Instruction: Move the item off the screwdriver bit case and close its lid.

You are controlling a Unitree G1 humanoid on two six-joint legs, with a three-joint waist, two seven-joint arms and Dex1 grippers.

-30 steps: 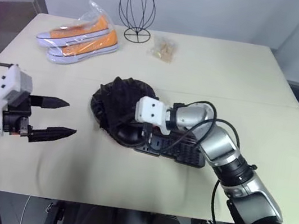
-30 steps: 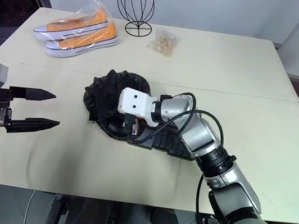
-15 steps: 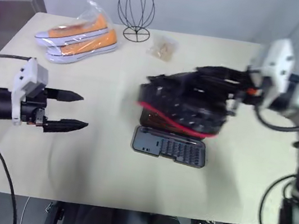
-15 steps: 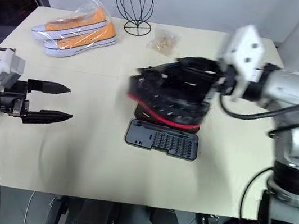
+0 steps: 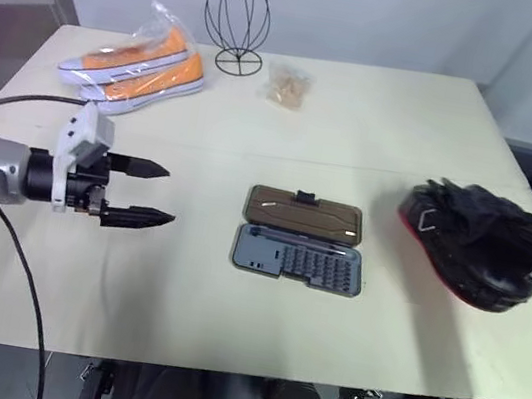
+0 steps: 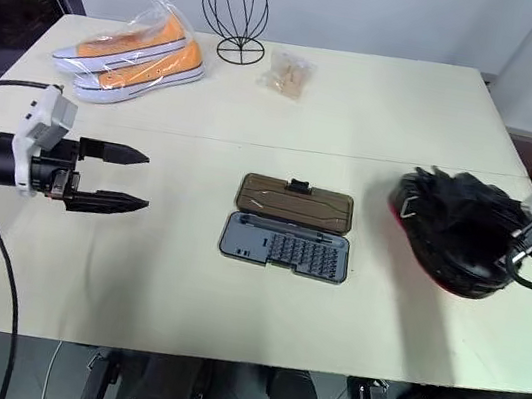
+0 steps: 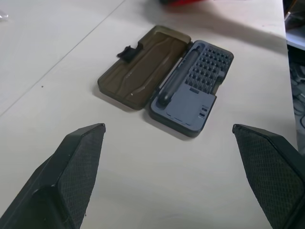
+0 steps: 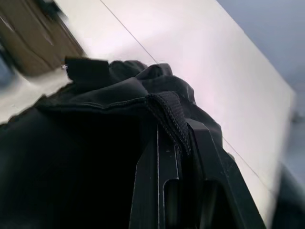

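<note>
The screwdriver bit case lies open mid-table, its dark grey base showing rows of bits. Its lid, smoky brown with a black latch tab, lies flat on the far side of the base. The item, a black padded mitt with a red edge, is near the table's right edge, well apart from the case. My right gripper is shut on the mitt's strap. Left of the case my left gripper hovers open and empty, pointing toward the case.
Orange sneakers in a plastic bag lie at the far left. Behind the case stand a black wire head form and a small packet. The table's right edge runs close behind the mitt.
My right gripper has swung the mitt from over the case to the table's right side, uncovering the open case. My left gripper has drifted slightly toward the case.
</note>
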